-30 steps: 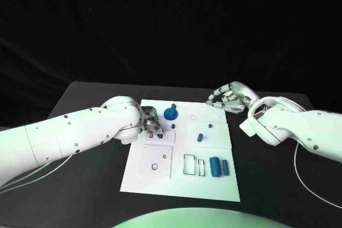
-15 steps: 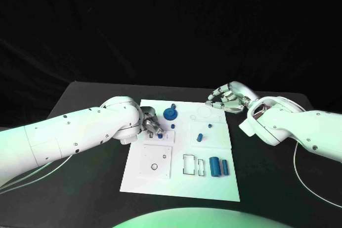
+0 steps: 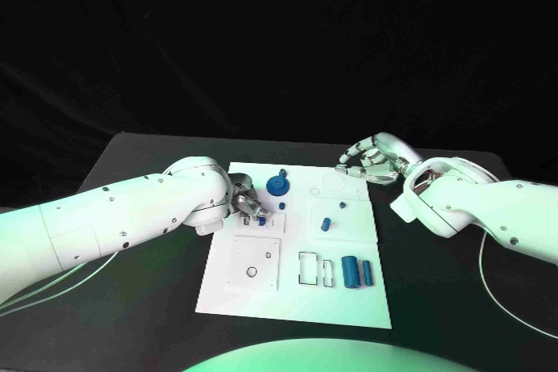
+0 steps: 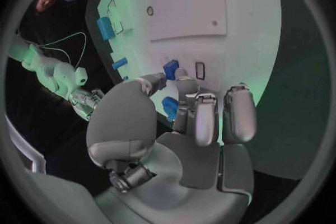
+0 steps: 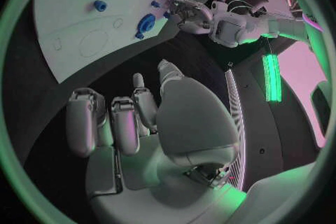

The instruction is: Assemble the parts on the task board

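One task board (image 3: 349, 299), white, lying flat at the middle of the black table (image 3: 139, 307).

Eight blue parts counted on it in the head view:
- one round wheel-shaped part (image 3: 278, 186) near the board's far edge, left of centre;
- one tiny part (image 3: 284, 204) just on the near side of the wheel, another on its far side;
- one small stud (image 3: 342, 202) right of centre;
- one short oblong part (image 3: 326, 223) near the stud, toward the robot;
- two upright-lying bars side by side close to the board's near right: a wider one (image 3: 350, 272) and a narrower one (image 3: 366, 272), just apart.

The eighth, a small blue part (image 4: 170, 68), sits at the left hand's fingertips in the left wrist view.

Two hands. The left hand (image 3: 249, 203) is over the board's left edge beside the wheel, fingertips down at the small part; whether it actually pinches the piece cannot be told. The right hand (image 3: 370, 160) hovers just beyond the board's far right corner, fingers loosely curled and apart, holding nothing.
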You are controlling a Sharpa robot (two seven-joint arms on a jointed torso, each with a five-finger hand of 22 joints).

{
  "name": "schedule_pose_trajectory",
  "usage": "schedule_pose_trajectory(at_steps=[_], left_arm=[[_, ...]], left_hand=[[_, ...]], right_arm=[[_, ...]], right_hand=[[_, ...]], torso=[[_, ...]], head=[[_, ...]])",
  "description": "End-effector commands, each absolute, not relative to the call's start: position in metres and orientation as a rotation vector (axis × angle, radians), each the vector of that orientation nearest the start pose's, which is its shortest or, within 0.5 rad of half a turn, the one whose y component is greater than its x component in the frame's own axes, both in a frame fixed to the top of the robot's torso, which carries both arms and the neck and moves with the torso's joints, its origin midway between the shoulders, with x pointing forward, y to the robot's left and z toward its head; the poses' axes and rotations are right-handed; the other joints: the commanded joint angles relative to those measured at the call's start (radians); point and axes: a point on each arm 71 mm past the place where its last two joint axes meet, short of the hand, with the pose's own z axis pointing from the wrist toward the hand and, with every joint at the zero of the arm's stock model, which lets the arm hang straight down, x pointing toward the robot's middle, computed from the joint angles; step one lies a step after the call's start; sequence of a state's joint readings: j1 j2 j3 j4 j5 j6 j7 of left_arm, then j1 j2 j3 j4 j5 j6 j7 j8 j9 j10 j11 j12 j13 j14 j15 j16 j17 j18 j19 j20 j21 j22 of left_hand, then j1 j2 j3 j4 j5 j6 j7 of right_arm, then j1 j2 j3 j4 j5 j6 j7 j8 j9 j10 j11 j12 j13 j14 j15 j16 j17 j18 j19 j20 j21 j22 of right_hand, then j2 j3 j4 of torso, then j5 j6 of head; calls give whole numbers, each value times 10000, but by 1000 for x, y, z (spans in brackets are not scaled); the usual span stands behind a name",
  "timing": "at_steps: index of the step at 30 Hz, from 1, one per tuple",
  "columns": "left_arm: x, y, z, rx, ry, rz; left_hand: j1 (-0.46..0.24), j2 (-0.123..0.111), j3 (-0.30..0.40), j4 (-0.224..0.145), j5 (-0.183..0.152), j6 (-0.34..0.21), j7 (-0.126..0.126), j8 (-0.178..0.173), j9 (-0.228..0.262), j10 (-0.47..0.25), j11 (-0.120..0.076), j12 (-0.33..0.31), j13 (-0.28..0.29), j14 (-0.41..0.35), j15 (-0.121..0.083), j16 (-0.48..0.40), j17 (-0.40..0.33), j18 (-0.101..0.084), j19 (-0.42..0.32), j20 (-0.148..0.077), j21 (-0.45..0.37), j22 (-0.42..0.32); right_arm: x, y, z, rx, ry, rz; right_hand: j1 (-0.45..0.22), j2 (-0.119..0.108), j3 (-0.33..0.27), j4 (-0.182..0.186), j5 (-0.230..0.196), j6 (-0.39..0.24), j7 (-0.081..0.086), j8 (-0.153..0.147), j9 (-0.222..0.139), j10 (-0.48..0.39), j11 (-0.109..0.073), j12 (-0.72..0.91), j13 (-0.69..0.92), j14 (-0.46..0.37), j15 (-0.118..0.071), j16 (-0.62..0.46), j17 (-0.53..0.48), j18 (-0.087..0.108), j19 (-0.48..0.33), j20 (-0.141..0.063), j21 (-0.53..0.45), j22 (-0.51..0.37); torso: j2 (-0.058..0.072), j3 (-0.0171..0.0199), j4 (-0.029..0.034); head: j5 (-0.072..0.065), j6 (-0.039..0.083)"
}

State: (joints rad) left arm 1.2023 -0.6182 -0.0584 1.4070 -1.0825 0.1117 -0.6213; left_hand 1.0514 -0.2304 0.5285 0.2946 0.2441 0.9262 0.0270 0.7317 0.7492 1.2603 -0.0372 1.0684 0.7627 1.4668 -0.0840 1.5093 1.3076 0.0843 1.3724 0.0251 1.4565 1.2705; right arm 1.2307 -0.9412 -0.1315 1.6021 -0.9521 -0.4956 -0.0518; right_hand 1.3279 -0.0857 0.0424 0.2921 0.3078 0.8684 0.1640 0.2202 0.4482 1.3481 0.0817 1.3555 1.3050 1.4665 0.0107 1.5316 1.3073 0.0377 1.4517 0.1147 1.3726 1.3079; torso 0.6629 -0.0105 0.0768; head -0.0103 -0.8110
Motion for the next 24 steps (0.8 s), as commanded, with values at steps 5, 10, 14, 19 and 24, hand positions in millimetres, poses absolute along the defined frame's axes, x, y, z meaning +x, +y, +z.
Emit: schedule_pose_trajectory(at_steps=[5, 10, 14, 19, 24], left_arm=[[485, 141, -240, -1537, 23839, -3863], [484, 143, -238, -1745, 23869, -4028], [484, 145, -236, -1836, 23872, -4067], [484, 146, -232, -1903, 23789, -4204], [485, 147, -222, -2000, 23540, -4528]], left_hand=[[-178, 55, -235, 2, 54, 57, 41, -67, 34, -135, 15, -41, -101, 681, -53, -14, 1254, -203, 65, 13, 3, -9], [-410, 178, -690, 8, 60, 50, 46, -73, 68, -137, 20, -14, -78, 682, -47, -16, 1258, -204, 71, 19, 1, 4], [-488, 213, -853, 7, 55, 55, 48, -70, 81, -136, 23, -6, -77, 683, -46, -16, 1260, -204, 71, 20, -1, 5], [-485, 217, -878, 1, 59, 52, 46, -70, 84, -138, 22, -5, -77, 682, -46, -17, 1257, -202, 66, 20, -4, -2], [-383, 256, -897, -16, 89, 42, 31, -69, 95, -126, 10, 20, -45, 683, -53, -16, 1261, -199, 60, 19, -9, -12]], right_arm=[[468, -237, -194, 3626, 16762, 8166], [468, -237, -194, 3651, 16746, 8166], [468, -237, -194, 3686, 16731, 8150], [468, -238, -194, 3738, 16723, 8131], [468, -239, -194, 3791, 16718, 8102]], right_hand=[[-66, 11, -90, 0, -42, -77, -28, 70, -16, -63, -27, -30, -17, 736, -43, -57, 1301, 148, -42, -27, -83, 1371], [-90, 15, -104, 2, -44, -82, -27, 75, -18, -89, -26, -55, -47, 726, -43, -73, 1257, 158, -63, -27, -121, 1349], [-112, 18, -117, 3, -45, -90, -26, 77, -20, -102, -25, -67, -61, 719, -43, -82, 1231, 161, -71, -27, -136, 1342], [-112, 18, -117, 3, -45, -90, -26, 77, -20, -102, -25, -67, -61, 719, -43, -82, 1231, 161, -71, -27, -136, 1342], [-133, 24, -129, 3, -44, -99, -24, 79, -22, -111, -24, -75, -71, 715, -42, -89, 1215, 165, -82, -27, -156, 1331]], torso=[[8, -15, 1], [3, 6, 0], [1, 2, 4], [4, -2, 8], [3, -3, 4]], head=[[-20, -10], [-11, -20], [-10, -21], [-14, -35], [-1, -50]])
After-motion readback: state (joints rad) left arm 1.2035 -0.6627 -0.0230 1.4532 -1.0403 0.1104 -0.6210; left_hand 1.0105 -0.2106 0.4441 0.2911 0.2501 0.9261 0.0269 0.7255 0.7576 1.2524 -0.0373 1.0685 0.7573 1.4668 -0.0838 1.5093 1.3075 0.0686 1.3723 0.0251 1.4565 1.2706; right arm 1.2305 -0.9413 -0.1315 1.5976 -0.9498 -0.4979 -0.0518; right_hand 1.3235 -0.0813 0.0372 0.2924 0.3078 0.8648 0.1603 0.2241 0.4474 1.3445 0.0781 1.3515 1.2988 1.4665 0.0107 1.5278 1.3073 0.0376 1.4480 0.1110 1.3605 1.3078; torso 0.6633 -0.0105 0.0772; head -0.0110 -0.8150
